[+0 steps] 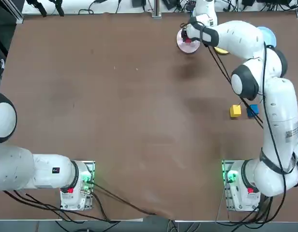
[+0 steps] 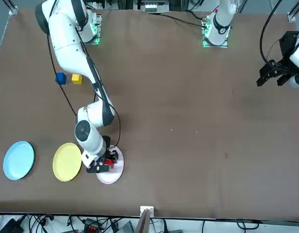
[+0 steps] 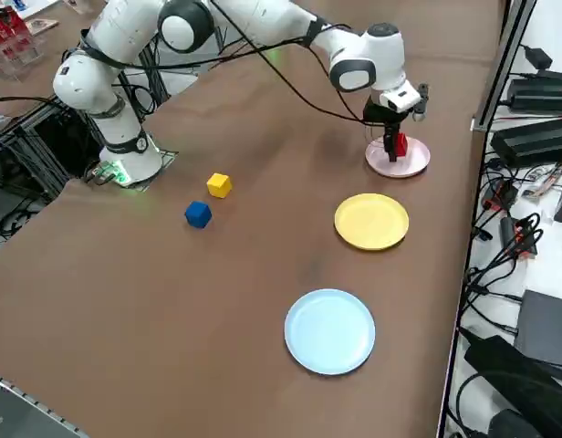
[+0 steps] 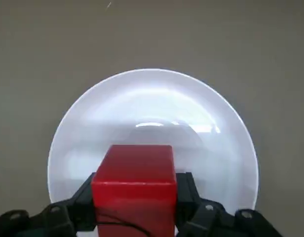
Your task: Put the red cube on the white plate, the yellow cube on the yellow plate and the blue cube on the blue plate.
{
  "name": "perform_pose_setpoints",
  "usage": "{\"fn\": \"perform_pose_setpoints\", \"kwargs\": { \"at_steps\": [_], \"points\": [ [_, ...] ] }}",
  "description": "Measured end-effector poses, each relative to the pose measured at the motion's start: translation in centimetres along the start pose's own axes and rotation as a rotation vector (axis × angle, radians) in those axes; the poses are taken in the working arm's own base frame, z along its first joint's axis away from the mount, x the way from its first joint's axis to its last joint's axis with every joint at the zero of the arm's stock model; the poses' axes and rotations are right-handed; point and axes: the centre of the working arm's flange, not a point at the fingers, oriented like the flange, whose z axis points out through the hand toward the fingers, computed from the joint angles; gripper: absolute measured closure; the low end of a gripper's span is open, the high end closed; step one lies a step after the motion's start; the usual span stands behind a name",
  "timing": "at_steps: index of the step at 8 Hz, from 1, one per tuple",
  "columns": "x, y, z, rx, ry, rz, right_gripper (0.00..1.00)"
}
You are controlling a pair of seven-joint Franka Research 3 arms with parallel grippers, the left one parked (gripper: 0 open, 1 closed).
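One red cube (image 4: 134,192), gripped in the right claw (image 4: 135,205) over the white plate (image 4: 201,143). Advised: centre, lower level, release softly, lift straight. Yellow cube (image 3: 219,185) and blue cube (image 3: 198,214) sit on the counter (image 3: 217,301), off their plates. Overhead, the arm hides most of the yellow plate (image 1: 221,50); cube-to-plate contact unclear.

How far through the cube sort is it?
None finished yet. The right gripper holds the red cube over the white plate, so that placement looks close. Yellow cube and blue cube still need moving: both sit on the table, off the bare yellow plate and blue plate.
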Motion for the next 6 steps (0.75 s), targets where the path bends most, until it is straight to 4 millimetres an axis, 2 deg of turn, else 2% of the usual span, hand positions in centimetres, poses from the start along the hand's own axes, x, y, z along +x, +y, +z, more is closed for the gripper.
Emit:
{"fn": "perform_pose_setpoints", "kwargs": {
  "at_steps": [1,3,6],
  "points": [
    [0.1,-0.1,-0.2,0.001,0.004,-0.003,0.26],
    [0.3,-0.3,-0.5,0.003,0.011,-0.009,0.0],
    [1.0,0.0,-1.6,0.005,0.031,-0.005,0.0]
  ]
}}
